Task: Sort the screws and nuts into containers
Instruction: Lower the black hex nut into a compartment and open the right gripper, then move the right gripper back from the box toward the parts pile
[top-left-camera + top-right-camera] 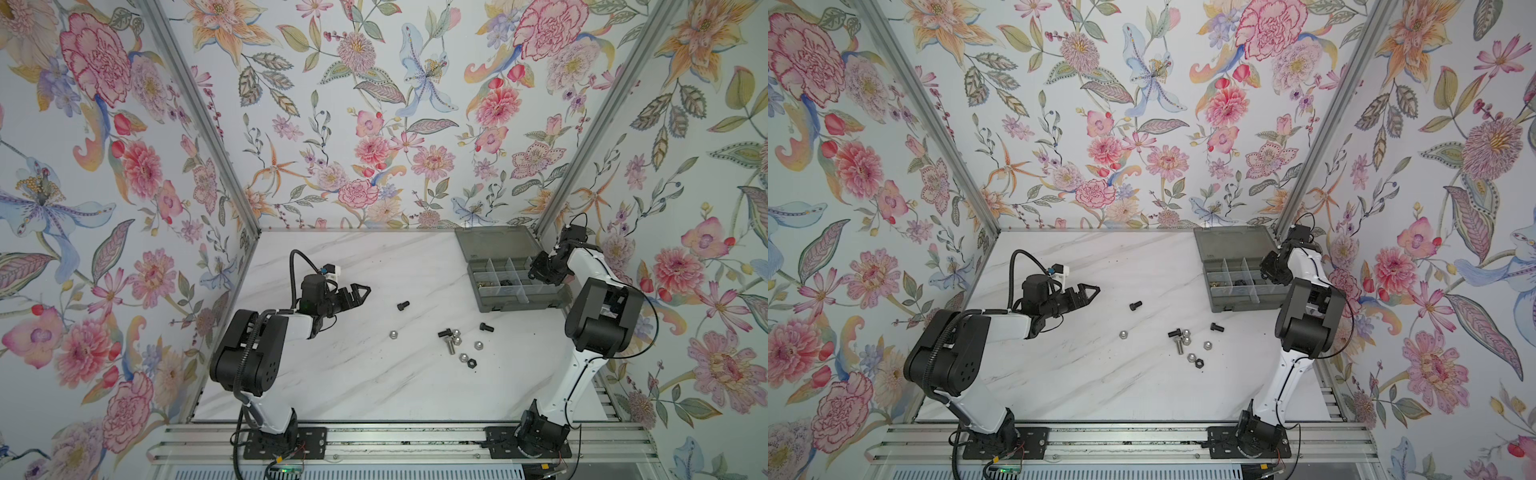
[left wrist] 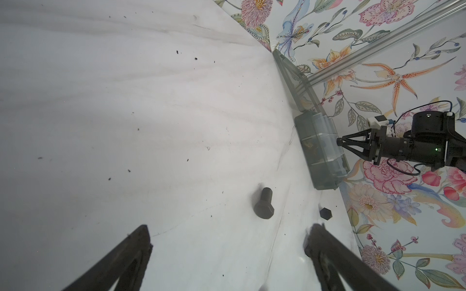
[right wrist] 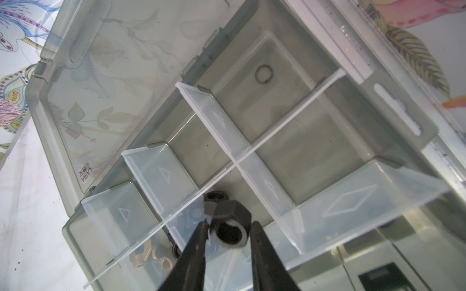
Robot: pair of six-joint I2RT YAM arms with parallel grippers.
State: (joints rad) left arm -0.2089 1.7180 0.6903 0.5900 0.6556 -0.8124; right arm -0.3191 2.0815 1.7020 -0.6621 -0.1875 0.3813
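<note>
Poised over the organiser box [image 3: 403,121], right tool [image 3: 229,223] slightly parted about a black nut [image 3: 232,226], held or loosed impossible to tell; may strike the divider [image 3: 161,173] and hop among brass wing nuts [image 3: 148,257] if dropped off-centre.

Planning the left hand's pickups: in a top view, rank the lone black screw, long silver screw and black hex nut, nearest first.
1. Lone black screw, just right of the left hand.
2. Long silver screw, in the middle cluster.
3. Black hex nut, at the cluster's front edge.
</note>
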